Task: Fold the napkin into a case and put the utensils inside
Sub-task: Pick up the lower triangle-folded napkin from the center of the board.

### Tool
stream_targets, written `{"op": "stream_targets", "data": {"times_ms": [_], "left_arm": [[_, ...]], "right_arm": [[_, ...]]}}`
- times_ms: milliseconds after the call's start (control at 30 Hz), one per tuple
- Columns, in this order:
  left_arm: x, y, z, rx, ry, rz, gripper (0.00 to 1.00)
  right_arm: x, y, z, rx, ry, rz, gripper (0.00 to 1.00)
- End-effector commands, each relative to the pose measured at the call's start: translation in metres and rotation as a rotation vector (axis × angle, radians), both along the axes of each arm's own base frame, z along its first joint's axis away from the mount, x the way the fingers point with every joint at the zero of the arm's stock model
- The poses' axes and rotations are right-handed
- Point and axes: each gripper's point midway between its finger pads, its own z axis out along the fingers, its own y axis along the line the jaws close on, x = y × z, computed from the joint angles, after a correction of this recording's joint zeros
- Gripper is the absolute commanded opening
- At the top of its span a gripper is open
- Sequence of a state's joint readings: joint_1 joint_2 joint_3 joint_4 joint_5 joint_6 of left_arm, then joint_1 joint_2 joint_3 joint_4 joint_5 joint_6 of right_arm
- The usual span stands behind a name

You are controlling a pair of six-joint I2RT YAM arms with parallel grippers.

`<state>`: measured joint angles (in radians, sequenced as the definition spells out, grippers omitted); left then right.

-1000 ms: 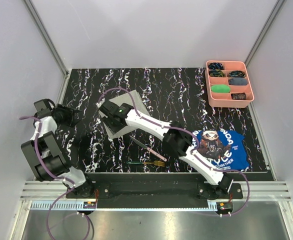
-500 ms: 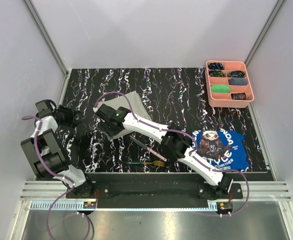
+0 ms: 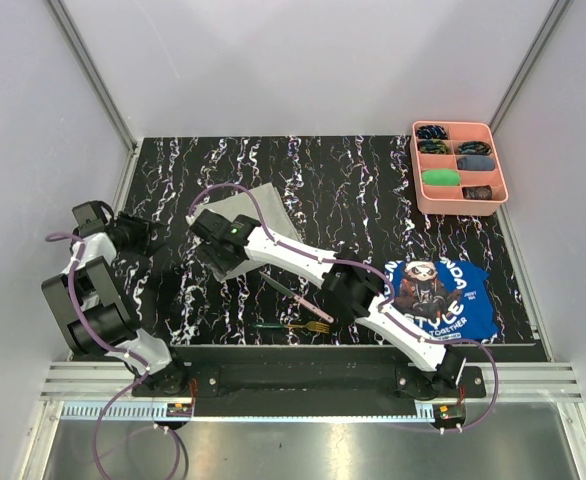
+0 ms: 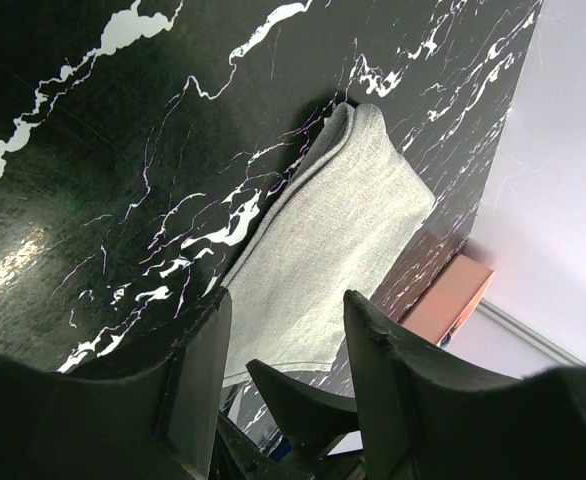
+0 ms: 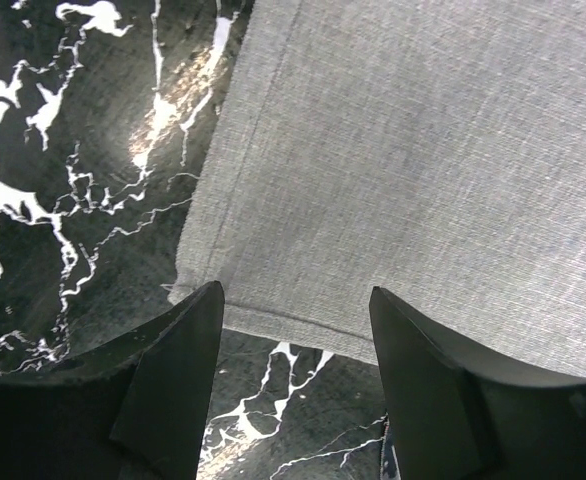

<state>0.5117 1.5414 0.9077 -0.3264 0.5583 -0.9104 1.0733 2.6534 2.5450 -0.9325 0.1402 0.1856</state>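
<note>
The light grey napkin lies folded flat at the left middle of the table, its layered edge showing in the left wrist view. My right gripper is open and hovers over the napkin's near-left corner, both fingertips inside its left edge. My left gripper is open and empty, left of the napkin and apart from it. The pink-handled knife and the green-handled fork lie on the table nearer the front. No case shape is formed.
A pink compartment tray holding small items stands at the back right. A blue printed cloth lies at the front right, partly under my right arm. White walls enclose the black marbled table.
My right gripper has barely moved and is still over the napkin's near-left corner. My left gripper has shifted slightly.
</note>
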Motion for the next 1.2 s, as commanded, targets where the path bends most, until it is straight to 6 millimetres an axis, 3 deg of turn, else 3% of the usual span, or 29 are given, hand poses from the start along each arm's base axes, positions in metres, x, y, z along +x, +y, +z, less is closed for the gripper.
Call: {"op": "stream_targets", "data": {"times_ms": [0,133,233,367,567,700,900,1167], "left_arm": [[0.006,0.000,0.006,-0.005,-0.042,-0.011,0.51],[0.006,0.000,0.005,-0.004,-0.042,-0.010,0.51],[0.007,0.000,0.004,-0.013,-0.043,-0.007,0.51],[0.007,-0.001,0.003,-0.017,-0.042,-0.009,0.51],[0.006,-0.001,0.003,-0.022,-0.043,-0.010,0.51],[0.008,-0.002,0.005,-0.029,-0.055,-0.022,0.53],[0.014,-0.006,0.024,-0.020,-0.182,-0.038,0.61],[0.016,-0.004,0.028,-0.011,-0.205,-0.030,0.68]], "right_arm": [[0.009,0.003,0.049,0.043,-0.110,-0.006,0.70],[0.006,0.010,0.076,0.089,-0.135,0.018,0.70],[-0.005,0.020,0.084,0.121,-0.126,0.061,0.69],[-0.018,0.034,0.080,0.165,-0.078,0.106,0.65],[-0.022,0.035,0.055,0.143,-0.041,0.120,0.64],[-0.022,0.028,0.027,0.085,-0.024,0.121,0.64],[-0.021,0.022,-0.001,0.033,-0.011,0.122,0.63],[-0.018,0.007,-0.031,-0.036,0.003,0.082,0.53]]}}
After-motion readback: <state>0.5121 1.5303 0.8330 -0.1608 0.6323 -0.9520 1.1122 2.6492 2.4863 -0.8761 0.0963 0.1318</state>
